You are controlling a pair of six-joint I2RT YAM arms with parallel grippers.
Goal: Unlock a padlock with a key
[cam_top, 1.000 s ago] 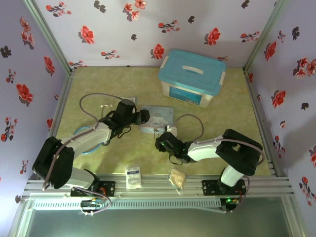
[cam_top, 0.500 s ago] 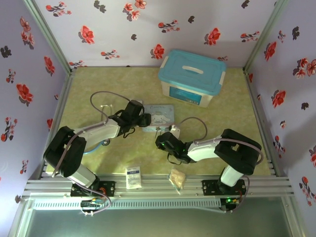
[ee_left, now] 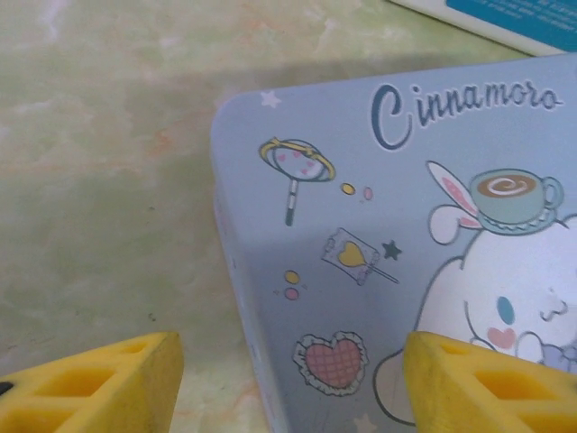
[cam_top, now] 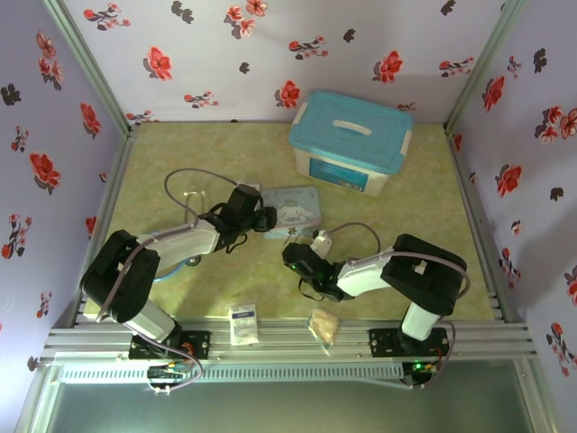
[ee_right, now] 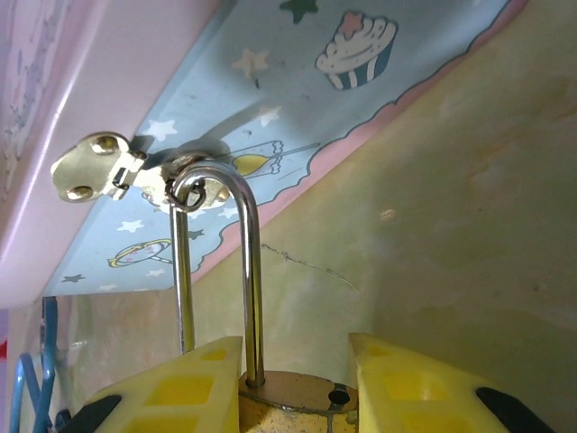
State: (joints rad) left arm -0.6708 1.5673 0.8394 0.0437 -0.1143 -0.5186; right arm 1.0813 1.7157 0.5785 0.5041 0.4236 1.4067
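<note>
The brass padlock [ee_right: 297,401] is pinched between the yellow fingers of my right gripper [ee_right: 296,361], which is shut on its body. Its silvery shackle [ee_right: 243,262] rises to a small ring on the metal hasp [ee_right: 95,169] of the pale-blue cartoon tin [cam_top: 296,204]. One shackle leg sits in the body, the other runs down behind the left finger, and a hole in the body's top is empty. My left gripper [ee_left: 288,374] is open, its yellow fingers [ee_left: 99,379] over the tin's left edge [ee_left: 270,298]. In the top view the left gripper [cam_top: 262,219] is at the tin's left side and the right gripper [cam_top: 292,256] at its front edge. The key is out of view.
A white box with a blue lid [cam_top: 350,142] stands at the back right. A stethoscope with blue tubing [cam_top: 177,265] lies under the left arm. A white packet [cam_top: 242,323] and a tan lumpy packet [cam_top: 324,325] lie near the front rail. Flowered walls close in three sides.
My left gripper has come down a little at the tin's left side. The tin has shifted slightly towards the back. The right gripper has edged a little towards the back, still at the tin's front.
</note>
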